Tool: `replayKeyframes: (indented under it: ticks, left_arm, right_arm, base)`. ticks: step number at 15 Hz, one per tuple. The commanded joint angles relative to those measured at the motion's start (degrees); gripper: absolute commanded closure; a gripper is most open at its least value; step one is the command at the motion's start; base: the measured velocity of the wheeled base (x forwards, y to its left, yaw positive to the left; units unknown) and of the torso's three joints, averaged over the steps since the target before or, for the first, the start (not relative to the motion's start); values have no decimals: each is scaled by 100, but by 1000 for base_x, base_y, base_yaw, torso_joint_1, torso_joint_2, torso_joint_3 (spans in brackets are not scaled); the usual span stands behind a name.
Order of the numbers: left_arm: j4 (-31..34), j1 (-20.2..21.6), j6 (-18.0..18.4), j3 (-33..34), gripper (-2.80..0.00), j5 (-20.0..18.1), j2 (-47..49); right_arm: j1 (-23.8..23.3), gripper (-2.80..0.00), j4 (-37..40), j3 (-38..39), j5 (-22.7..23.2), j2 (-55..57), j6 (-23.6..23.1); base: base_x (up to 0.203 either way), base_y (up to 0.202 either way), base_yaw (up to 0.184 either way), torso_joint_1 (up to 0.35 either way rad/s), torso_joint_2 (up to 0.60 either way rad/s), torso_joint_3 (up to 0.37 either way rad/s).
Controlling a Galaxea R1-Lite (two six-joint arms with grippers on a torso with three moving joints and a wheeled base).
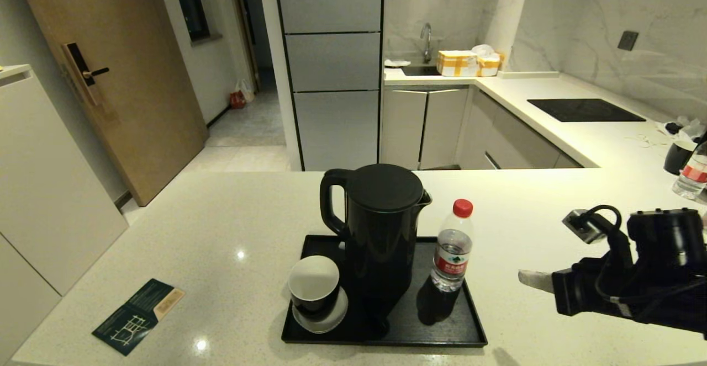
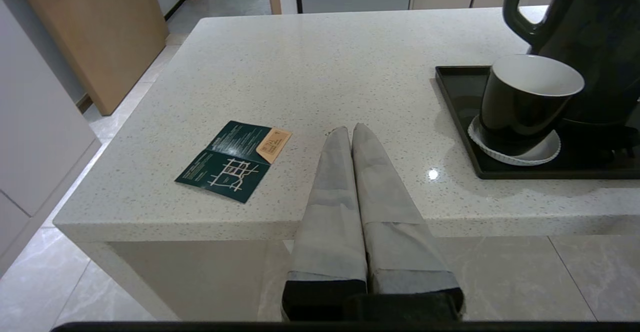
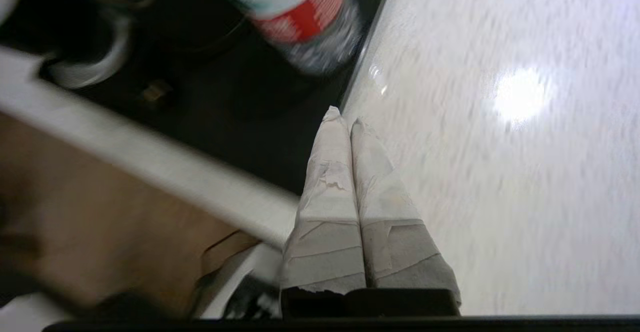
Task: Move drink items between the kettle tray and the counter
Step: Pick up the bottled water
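On the black kettle tray (image 1: 458, 327) stand the tall black kettle (image 1: 381, 233), a black cup (image 1: 314, 288) with a white inside on a white saucer, and a red-capped water bottle (image 1: 453, 247). The tray lies on the speckled counter (image 1: 221, 228). My right gripper (image 1: 525, 279) hovers over the counter to the right of the tray, shut and empty, with its tips pointing toward the bottle (image 3: 305, 16). My left gripper (image 2: 350, 130) is shut and empty at the counter's front edge, left of the cup (image 2: 525, 101); it does not show in the head view.
A dark green leaflet (image 1: 138, 315) lies on the counter at the front left. At the far right stand a second bottle (image 1: 693, 175) and a black cup (image 1: 678, 156). A black cooktop (image 1: 584, 110) and yellow-taped boxes (image 1: 468, 62) are further back.
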Motion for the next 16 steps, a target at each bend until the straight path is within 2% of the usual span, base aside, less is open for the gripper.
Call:
replayKeyframes:
  ticks: [1, 2, 3, 4, 6, 8, 11, 16]
  left_arm:
    - [0, 0, 3, 0, 0, -2, -2]
    - [0, 0, 3, 0, 0, -2, -2]
    - [0, 0, 3, 0, 0, -2, -2]
    - [0, 0, 3, 0, 0, -2, -2]
    - [0, -5, 3, 0, 0, -2, -2]
    - [0, 0, 3, 0, 0, -2, -2]
    - [0, 0, 3, 0, 0, -2, -2]
    - [0, 0, 3, 0, 0, -2, -2]
  right_arm:
    - [282, 0, -779, 101, -199, 772, 91]
    - [307, 0, -800, 101, -243, 772, 127]
    - [421, -68, -847, 101, -373, 772, 221]
    - [451, -280, -915, 113, -442, 796, 228]
    - [660, -280, -1449, 269, -832, 904, 269]
    - [765, -280, -1562, 295, -814, 913, 461]
    - [783, -280, -1921, 277, -700, 1064, 475]
    - [937, -280, -3299, 397, -763, 1909, 444]
  base:
    - [0, 0, 0, 0, 0, 0]
    - [0, 0, 0, 0, 0, 0]
    - [0, 0, 0, 0, 0, 0]
    - [0, 0, 0, 0, 0, 0]
    - [0, 0, 0, 0, 0, 0]
    - [0, 0, 0, 0, 0, 0]
    - [0, 0, 0, 0, 0, 0]
    - [0, 0, 0, 0, 0, 0]
